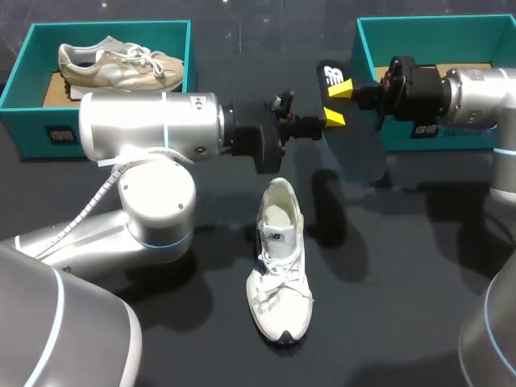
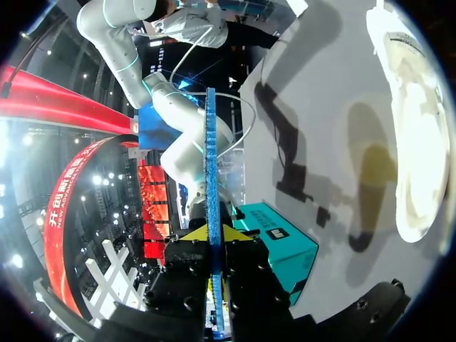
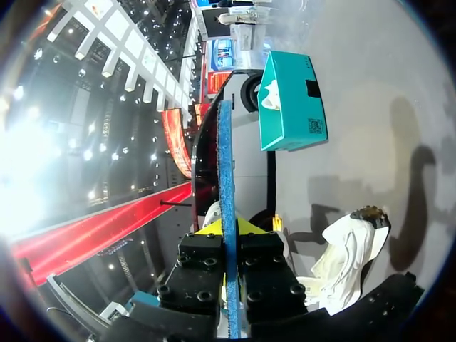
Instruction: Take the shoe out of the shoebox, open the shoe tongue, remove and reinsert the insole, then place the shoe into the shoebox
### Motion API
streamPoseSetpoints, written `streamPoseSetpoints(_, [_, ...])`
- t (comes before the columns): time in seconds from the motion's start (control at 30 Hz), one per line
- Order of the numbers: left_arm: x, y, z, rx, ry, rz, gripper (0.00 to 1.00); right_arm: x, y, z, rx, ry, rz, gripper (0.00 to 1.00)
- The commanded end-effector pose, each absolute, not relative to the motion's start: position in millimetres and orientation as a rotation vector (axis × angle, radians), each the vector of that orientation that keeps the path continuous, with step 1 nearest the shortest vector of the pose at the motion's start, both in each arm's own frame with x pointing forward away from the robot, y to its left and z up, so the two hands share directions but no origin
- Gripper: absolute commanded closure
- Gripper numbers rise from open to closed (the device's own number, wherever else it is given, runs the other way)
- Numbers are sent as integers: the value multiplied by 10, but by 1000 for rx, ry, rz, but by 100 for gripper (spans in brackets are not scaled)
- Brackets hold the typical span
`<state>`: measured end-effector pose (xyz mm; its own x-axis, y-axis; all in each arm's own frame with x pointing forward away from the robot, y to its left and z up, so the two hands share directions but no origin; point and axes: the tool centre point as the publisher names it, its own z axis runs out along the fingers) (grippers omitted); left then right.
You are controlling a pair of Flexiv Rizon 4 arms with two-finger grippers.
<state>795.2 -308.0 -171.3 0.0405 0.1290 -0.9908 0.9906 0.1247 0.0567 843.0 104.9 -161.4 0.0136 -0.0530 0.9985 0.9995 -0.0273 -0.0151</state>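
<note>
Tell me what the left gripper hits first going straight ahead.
Likely the right gripper, which faces it, shut on the same insole that the left gripper holds; depth is unclear.

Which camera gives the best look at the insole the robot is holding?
The head view: the insole shows its broad dark face, held by the left gripper and right gripper. Each wrist view shows only its thin blue edge, clamped between fingers.

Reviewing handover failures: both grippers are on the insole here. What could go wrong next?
1. The left gripper and right gripper both clamp the insole close together in mid-air; unsynchronised motion could bend it or pull it loose.
2. The white shoe lies unheld on the table; pushing the insole in could slide it.
</note>
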Motion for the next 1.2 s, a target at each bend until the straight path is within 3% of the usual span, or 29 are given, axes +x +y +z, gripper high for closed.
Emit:
streamPoseSetpoints(0.03, [7920,-3041,-1704,1223,1316,-1016,100,8416,1041,-1631,-1190,-1137,-1250,0])
streamPoseSetpoints(0.53, [7713,-2357,-1701,1180,1456,-1039,100,8088,619,-1545,-1140,-1121,-1294,0])
streamPoseSetpoints(0.77, [7555,-2024,-1531,1138,1580,-1367,100,8048,544,-1518,-1161,-1121,-1307,0])
streamPoseSetpoints(1.2, [7555,-2024,-1531,1138,1580,-1367,100,8048,544,-1518,-1161,-1121,-1307,0])
